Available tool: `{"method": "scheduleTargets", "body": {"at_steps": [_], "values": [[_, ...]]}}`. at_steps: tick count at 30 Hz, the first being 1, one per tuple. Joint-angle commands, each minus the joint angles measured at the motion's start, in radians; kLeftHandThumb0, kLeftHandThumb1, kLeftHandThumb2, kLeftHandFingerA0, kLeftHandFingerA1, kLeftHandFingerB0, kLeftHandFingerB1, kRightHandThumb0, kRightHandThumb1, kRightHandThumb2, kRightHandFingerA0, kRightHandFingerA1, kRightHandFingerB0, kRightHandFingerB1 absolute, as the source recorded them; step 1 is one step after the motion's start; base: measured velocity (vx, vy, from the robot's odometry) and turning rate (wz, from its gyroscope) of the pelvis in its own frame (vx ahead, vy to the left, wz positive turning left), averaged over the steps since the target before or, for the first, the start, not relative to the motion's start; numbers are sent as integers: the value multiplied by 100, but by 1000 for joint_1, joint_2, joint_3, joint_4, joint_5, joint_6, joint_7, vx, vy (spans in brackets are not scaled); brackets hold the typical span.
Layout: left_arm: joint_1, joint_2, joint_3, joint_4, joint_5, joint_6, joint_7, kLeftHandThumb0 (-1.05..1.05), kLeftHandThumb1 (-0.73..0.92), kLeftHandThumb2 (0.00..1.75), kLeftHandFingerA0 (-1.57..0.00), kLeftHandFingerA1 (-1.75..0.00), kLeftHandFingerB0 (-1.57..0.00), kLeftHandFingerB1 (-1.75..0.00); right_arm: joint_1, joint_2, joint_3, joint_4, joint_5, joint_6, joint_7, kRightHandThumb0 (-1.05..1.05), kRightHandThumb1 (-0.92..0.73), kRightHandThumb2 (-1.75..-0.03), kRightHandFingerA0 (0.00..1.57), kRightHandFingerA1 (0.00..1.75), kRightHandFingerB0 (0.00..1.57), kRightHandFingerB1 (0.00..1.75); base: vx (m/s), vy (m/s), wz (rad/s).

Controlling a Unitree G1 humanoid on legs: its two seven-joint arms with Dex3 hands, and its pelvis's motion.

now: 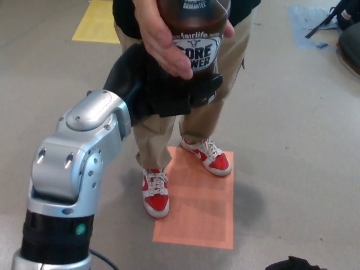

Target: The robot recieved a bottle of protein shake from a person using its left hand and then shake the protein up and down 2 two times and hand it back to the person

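Head view looks down the robot's silver, jointed left arm to its black left hand point(163, 93), raised toward twelve o'clock at the top of the picture. The thick black fingers point(205, 90) are wrapped around the lower body of the dark brown plastic protein shake bottle with a white "Core Power" label point(194, 34), gripping it low, so the upper half stays free for someone else to take. The bottle stands roughly upright; its cap is cut off by the top edge.

A person's bare hand point(163, 42) comes in from twelve o'clock and cups the bottle on its nine o'clock side, fingers curled around the label and touching it, just above the robot's fingers. Both hands are on the bottle at once, which reads as the hand-back: the robot holds it high and forward, at the person's reach, so the grip can pass over without the bottle dropping.

The person stands close, in khaki trousers point(194, 121) and red-and-white sneakers point(156, 194), feet at six o'clock of the bottle, one on an orange rectangular floor mat point(205, 222). A yellow floor mat point(93, 22) lies at ten o'clock.

The robot's right hand just shows at the bottom edge, right of centre. What remains, by my judgement, is for the left fingers to loosen once the person's grip is firm; releasing too soon risks a fall.
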Motion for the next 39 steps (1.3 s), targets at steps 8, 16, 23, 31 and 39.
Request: {"method": "scheduleTargets", "body": {"at_steps": [8, 16, 23, 31, 39], "values": [[-3, 186, -86, -20, -16, 87, -113, -91, 55, 89, 0, 0, 0, 0, -6, -16, -3, -9, 13, 6, 29, -29, -80, -78, 102, 67, 77, 60, 0, 0, 0], [-1, 242, -108, 11, -22, 37, -154, -89, 69, 61, 0, 0, 0, 0, -29, -12, -6, -6, 17, 5, 44, -31, -80, -78, 101, 67, 76, 61, 0, 0, 0], [95, 342, -123, 51, 1, -101, -243, -95, 74, 108, 0, -4, 0, -4, -41, -13, -9, -7, 15, 7, 44, -31, -81, -78, 102, 65, 76, 61, 0, 0, 0], [299, 361, -132, 171, 122, -346, -150, -81, 81, 115, -14, -47, 0, -30, -79, -19, -13, -1, 19, 23, 72, -32, -82, -78, 99, 65, 75, 59, 0, 0, 0], [393, 395, -198, 446, 330, -760, 56, -70, 63, 89, -29, -47, -14, -39, -212, -18, -24, 6, 18, 54, 60, -32, -82, -77, 94, 61, 71, 54, 0, 0, 0]]}}
